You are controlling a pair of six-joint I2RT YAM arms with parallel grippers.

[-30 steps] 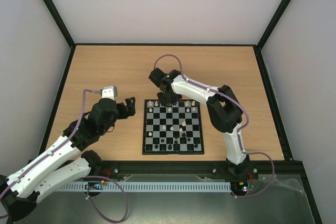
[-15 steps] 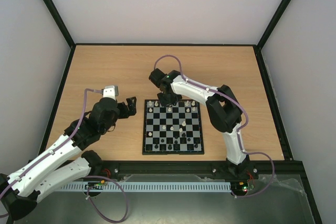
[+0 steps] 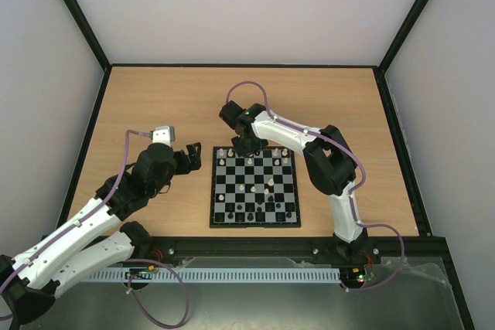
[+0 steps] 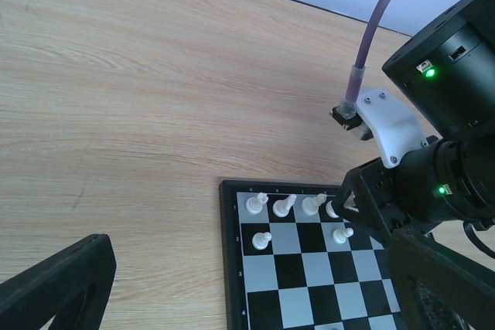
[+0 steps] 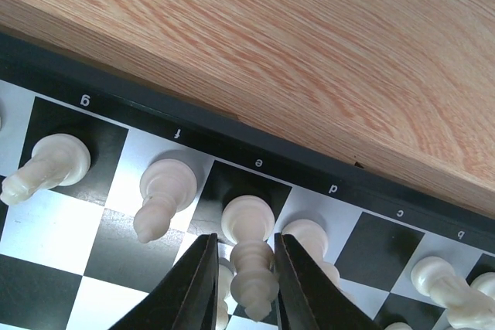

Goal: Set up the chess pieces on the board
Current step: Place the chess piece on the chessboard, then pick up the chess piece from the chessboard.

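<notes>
At the far edge of the board (image 3: 213, 191), the right claw (image 5: 243, 237) is down on the back row. Its fingers (image 5: 197, 284) sit close on either side of a cream piece (image 5: 251, 260), which stands upright on the e square. The gap is narrow, and I can't tell if the pads grip or just flank it. Narrow makes sense, since the neighbour pieces (image 5: 158, 191) crowd both sides. The left claw (image 3: 191, 157) is spread wide and empty, parked over the counter (image 3: 155, 106) left of the board, out of the way. Black pieces (image 3: 255, 210) line the near rows. A few white pieces (image 3: 269, 183) stand mid-board, so I judge the setup partly done.
</notes>
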